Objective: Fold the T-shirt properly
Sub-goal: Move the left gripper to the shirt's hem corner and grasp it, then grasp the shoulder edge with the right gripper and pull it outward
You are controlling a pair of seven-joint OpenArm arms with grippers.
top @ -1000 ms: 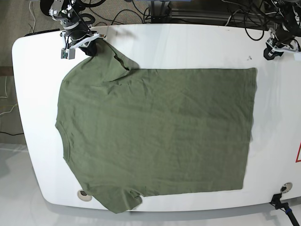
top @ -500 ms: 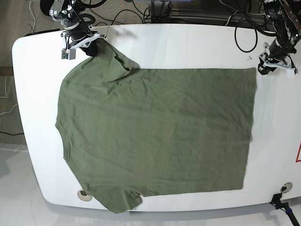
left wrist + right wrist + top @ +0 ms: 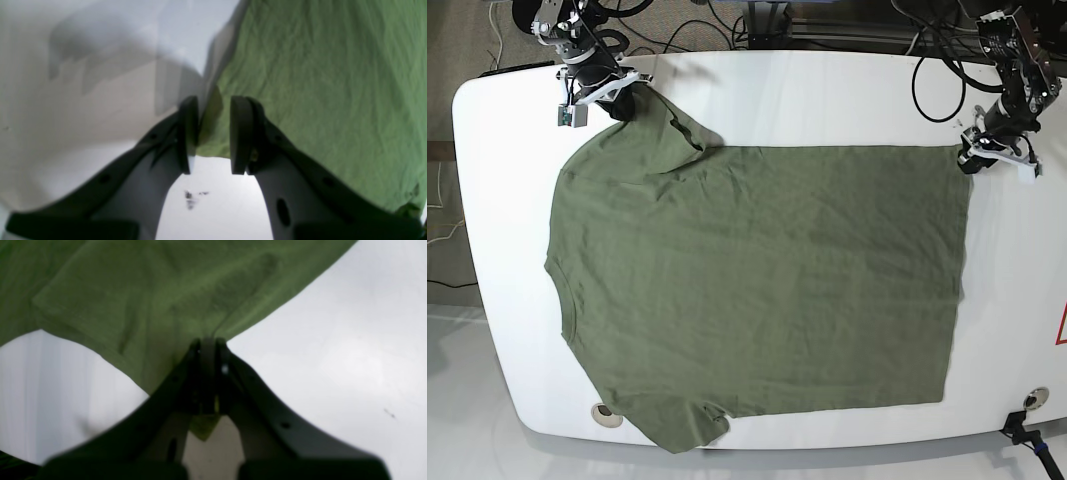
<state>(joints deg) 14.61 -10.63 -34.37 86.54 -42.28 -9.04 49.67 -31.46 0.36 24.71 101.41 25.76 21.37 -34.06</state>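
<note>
Base view, olive T-shirt (image 3: 757, 290) flat on white table (image 3: 827, 95), right gripper (image 3: 208, 350) pinching its sleeve, left gripper (image 3: 213, 133) spread astride hem corner.

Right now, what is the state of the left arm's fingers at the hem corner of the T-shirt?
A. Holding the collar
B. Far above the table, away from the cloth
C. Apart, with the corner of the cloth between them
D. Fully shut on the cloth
C: in the left wrist view the fingers stand apart, and the corner of the T-shirt lies in the gap between them.
</note>
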